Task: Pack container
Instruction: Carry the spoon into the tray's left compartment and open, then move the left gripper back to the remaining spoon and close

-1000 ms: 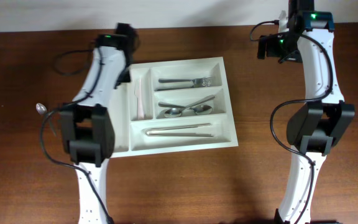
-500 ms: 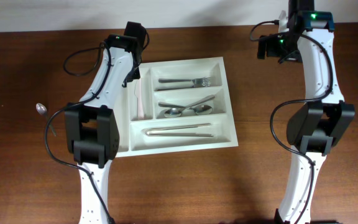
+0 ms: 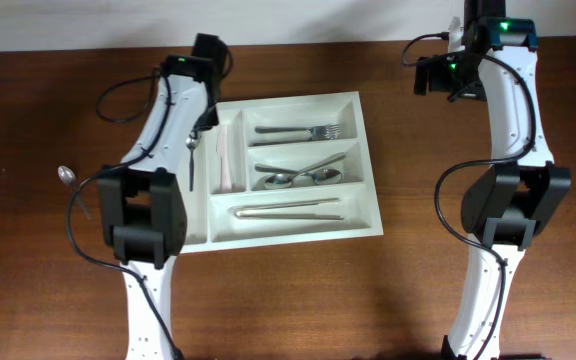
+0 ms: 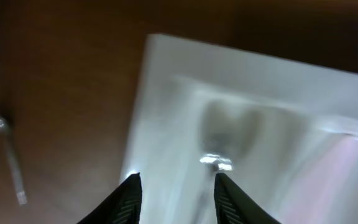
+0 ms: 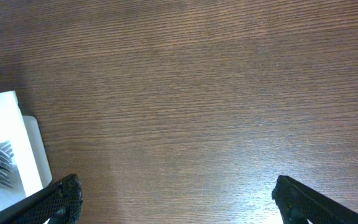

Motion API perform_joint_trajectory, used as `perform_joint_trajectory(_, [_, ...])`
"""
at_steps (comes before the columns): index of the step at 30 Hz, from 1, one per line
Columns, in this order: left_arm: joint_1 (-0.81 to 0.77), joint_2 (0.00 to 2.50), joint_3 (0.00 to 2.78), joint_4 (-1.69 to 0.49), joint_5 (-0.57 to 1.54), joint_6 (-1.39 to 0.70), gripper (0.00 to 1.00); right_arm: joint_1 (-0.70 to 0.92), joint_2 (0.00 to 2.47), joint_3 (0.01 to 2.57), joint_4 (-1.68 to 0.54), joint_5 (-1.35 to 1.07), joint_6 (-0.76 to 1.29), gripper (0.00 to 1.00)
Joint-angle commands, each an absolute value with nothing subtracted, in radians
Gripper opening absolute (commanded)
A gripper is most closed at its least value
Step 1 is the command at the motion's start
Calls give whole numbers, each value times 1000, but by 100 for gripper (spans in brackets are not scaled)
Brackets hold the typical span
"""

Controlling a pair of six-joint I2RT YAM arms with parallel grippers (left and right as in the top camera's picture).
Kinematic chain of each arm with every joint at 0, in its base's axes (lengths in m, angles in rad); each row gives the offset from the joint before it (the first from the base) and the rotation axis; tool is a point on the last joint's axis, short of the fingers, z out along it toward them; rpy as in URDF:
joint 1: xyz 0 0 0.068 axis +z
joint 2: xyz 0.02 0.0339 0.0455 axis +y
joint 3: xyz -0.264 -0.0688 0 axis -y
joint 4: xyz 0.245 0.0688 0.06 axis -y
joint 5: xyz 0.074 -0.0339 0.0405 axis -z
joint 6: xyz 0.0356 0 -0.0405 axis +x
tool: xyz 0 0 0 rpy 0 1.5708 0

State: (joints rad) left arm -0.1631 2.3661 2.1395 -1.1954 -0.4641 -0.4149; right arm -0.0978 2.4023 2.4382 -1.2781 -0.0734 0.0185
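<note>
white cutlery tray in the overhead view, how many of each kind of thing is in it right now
silver metal forks: 2
silver metal spoons: 2
long silver metal knives: 2
pale pink plastic utensil: 1
slim dark utensil (kind unclear): 1
total in the white plastic cutlery tray: 8
</note>
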Motion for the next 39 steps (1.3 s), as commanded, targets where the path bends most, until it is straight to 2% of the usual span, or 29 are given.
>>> perform_joint_trajectory(1, [-72, 2373, 2160, -1217, -516, -410, 40, -106, 2399, 2437, -1275, -78, 12, 99])
perform_joint_trajectory(10, [96, 2373, 2160, -1216, -495, -410, 39, -106, 2399, 2437, -1275, -78, 12, 99])
perform_joint_trajectory(15, [151, 2375, 2151, -1216, -593, -406, 38, -106, 2399, 2437, -1275, -78, 12, 99])
perform_joint_trajectory(23, [198, 2428, 2084, -1213, -785, -406, 39, -106, 2399, 2437, -1275, -78, 12, 99])
perform_joint_trajectory(30, [204, 2508, 2074, -1211, -821, -384, 45, -106, 2399, 2437, -1275, -78, 12, 99])
perform_joint_trajectory(39, [205, 2521, 2074, -1124, -821, -384, 47, -106, 2399, 2437, -1275, -78, 12, 99])
